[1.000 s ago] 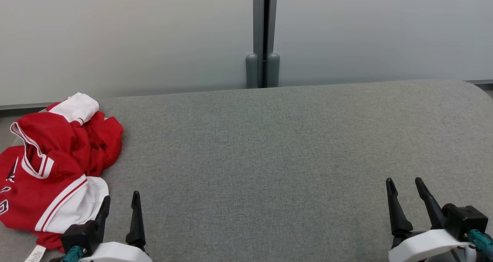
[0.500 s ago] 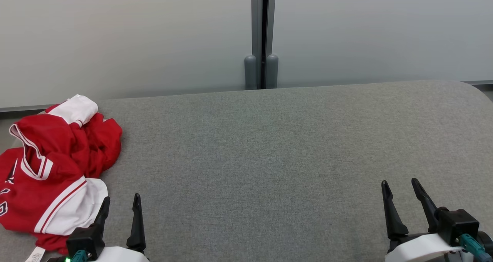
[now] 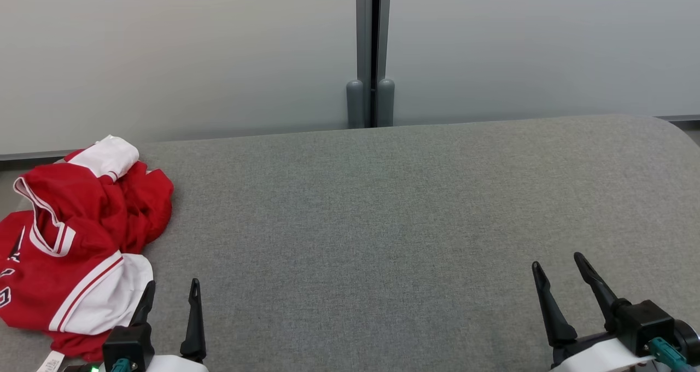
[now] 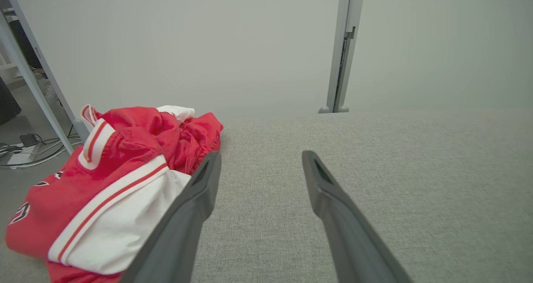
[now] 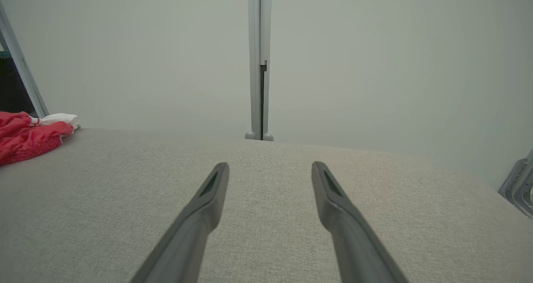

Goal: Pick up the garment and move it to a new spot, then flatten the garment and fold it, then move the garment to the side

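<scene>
Your garment [image 3: 82,240] is a crumpled red jersey with white panels and red-striped white trim. It lies just left of the left gripper [image 3: 172,284], whose fingers stand apart, holding nothing. The right gripper [image 3: 558,261], equally spread and empty, is well apart from it. The jersey's left side runs off the head view, and its dark lettering is unreadable. Underneath is a grey woven cushion [image 3: 383,224] with a rounded corner.

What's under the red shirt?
The red and white shirt lies crumpled on the grey fabric surface. A white label pokes out at its near edge. Anything else beneath is covered by the cloth, so I cannot tell.
</scene>
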### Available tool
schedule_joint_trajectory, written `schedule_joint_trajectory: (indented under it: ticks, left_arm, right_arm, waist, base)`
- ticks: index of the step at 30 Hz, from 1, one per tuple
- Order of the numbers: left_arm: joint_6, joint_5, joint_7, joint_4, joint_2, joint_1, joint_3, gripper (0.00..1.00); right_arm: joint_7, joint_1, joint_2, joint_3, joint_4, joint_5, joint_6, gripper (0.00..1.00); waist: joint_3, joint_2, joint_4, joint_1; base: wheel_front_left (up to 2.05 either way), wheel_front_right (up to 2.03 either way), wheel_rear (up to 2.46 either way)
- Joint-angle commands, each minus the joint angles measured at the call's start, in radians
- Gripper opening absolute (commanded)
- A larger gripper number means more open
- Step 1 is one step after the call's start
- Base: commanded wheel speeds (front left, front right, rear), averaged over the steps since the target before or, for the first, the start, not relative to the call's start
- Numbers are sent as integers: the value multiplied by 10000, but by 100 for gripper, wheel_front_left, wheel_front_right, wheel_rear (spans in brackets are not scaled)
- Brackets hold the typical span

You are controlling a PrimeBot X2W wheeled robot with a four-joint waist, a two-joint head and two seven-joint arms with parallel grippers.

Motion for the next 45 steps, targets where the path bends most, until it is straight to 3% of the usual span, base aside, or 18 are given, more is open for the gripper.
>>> schedule_joint_trajectory:
  ticks: [1,20,25,35,45]
  left_arm:
    - [-53,75,-65,42,24,76,66,100]
    - [-166,37,-65,205,4,-93,122,100]
    - [-106,23,-65,165,6,-135,107,100]
    - [6,-173,-50,139,5,129,163,100]
    - [-162,-171,-51,-185,12,-350,521,100]
  right_arm:
    - [-100,104,-33,-71,-25,-74,20,100]
    - [-92,182,-55,-398,-57,-74,20,100]
    - [-90,238,26,-355,-112,-102,20,100]
    - [-91,-115,191,450,-61,-37,20,100]
    - [-89,-325,113,549,-174,-123,12,100]
  waist:
    - [-14,-1,0,0]
    - [-64,-1,163,0]
    - [-85,-1,794,0]
    - [-90,-1,2914,0]
    - [287,-1,3095,0]
  base:
    - [0,0,0]
    - [0,0,0]
    - [0,0,0]
    - [0,0,0]
    - [0,0,0]
